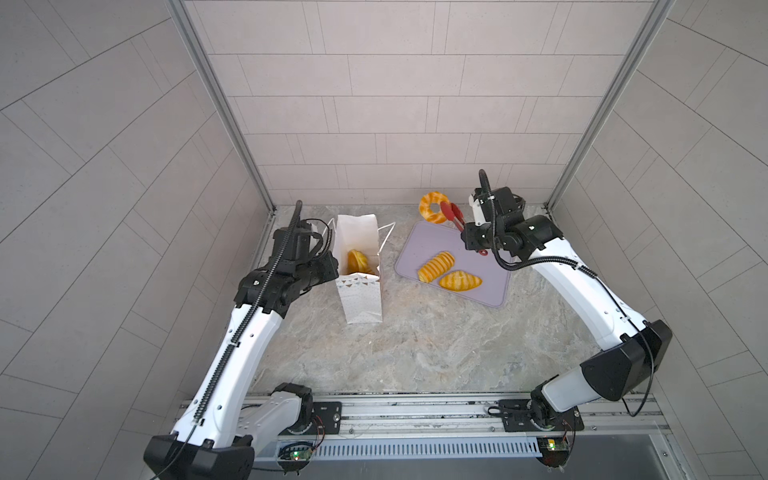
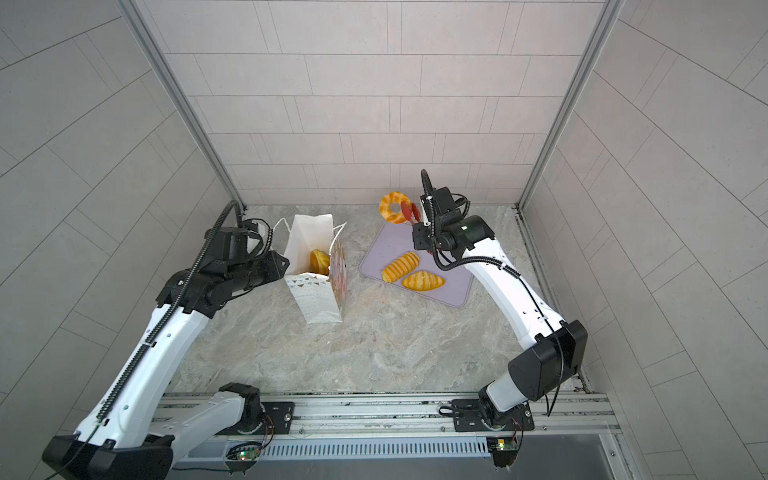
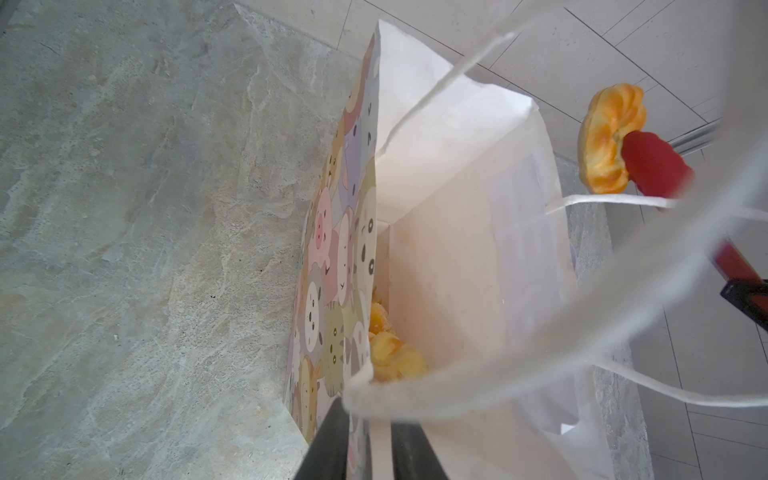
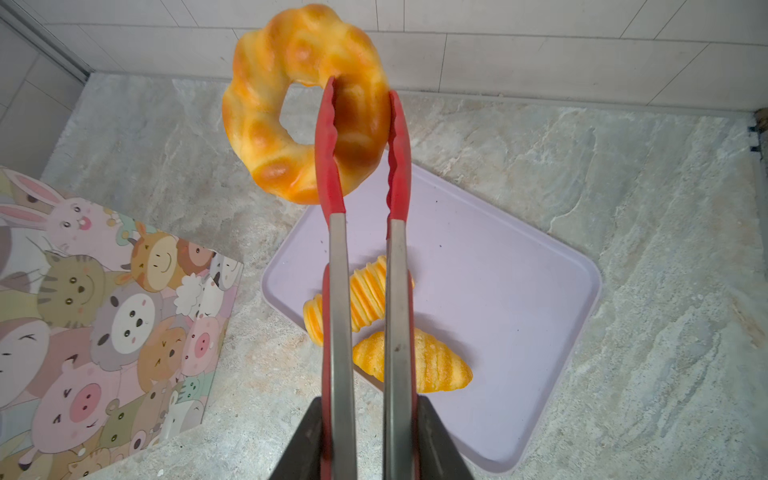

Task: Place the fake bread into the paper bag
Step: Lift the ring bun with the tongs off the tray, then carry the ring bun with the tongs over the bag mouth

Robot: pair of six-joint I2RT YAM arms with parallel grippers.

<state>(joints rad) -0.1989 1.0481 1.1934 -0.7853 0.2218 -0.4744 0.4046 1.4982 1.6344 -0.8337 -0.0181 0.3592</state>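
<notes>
**Ring pastry aloft, gripped by one side only**

The glossy golden-orange ring-shaped toy pastry [image 4: 257, 137] hangs in the air over the far edge of the flat lilac tray [image 4: 498, 270], well apart from the tall white paper bag [image 1: 360, 297]. The red-tipped steel tongs [image 4: 340, 291] pinch it on one side only, with one tip through the hole and one outside. A ring has no real long axis. Its flat face looks roughly upward, and most of it juts to the left of the tips, toward the bag's side. The tongs' length runs from the right gripper [image 4: 368, 409], which is clamped on their arms, out to the ring.

That off-centre hold worries me: the slick ring could swing or slide out on the way across. It also looks wide for the bag's mouth and might catch the rim or a string handle. The left gripper [image 3: 370, 432] has its fingers slightly apart astride the bag's printed wall, not visibly pinching it, so a nudge could tip the light bag. Golden toy bread [image 1: 357, 261] already lies inside, and a ribbed loaf [image 4: 368, 295] and a cream-striped loaf [image 4: 440, 370] wait on the tray.
</notes>
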